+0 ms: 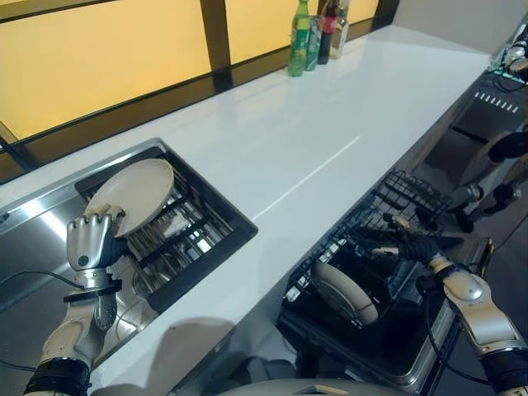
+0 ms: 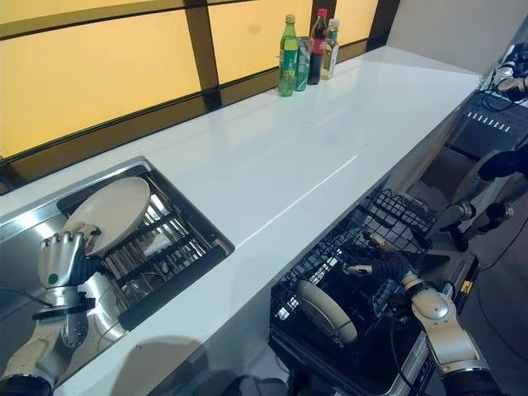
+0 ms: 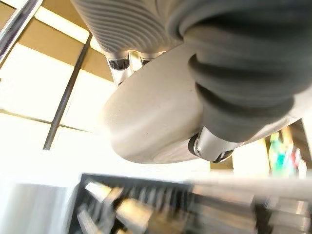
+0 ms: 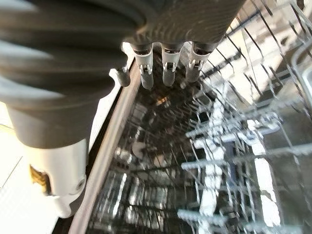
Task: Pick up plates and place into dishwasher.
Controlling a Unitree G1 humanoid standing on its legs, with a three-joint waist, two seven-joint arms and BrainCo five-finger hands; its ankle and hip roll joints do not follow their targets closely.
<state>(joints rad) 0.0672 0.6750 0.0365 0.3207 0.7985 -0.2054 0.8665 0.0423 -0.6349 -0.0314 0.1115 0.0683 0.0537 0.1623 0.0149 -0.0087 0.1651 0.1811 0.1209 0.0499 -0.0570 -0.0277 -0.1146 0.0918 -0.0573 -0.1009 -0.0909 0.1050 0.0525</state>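
1. The left hand [image 1: 92, 239] is at the sink [image 1: 33, 223], by the lower rim of a cream plate [image 1: 134, 195]. Its fingers are curled over this rim and the thumb presses the other face, so the plate is clamped in the hand.
2. This plate is held tilted above a black drying rack [image 1: 202, 239] which sits in the sink. Its upper edge leans toward the yellow window panels [image 1: 99, 58].
3. In the left wrist view the same plate [image 3: 156, 117] shows from very close, with silver fingers [image 3: 119, 63] on one side of it and the thumb [image 3: 209, 146] on the other side.
4. The right hand [image 2: 381, 266] is over the dishwasher basket [image 2: 396, 210], a black wire basket pulled out below the front edge of the white countertop [image 1: 330, 140].
5. In the right wrist view the fingers [image 4: 168, 68] of this hand are nearly straight and apart, above the wire prongs [image 4: 219, 161]. They hold nothing.
6. A second cream plate [image 1: 345, 292] already stands on its edge in the basket, at the end nearer to the robot, just beside the right hand but not touching it.
7. At the far end of the countertop, close to the window, some bottles [image 2: 307, 51] stand together; one is green [image 2: 287, 56].
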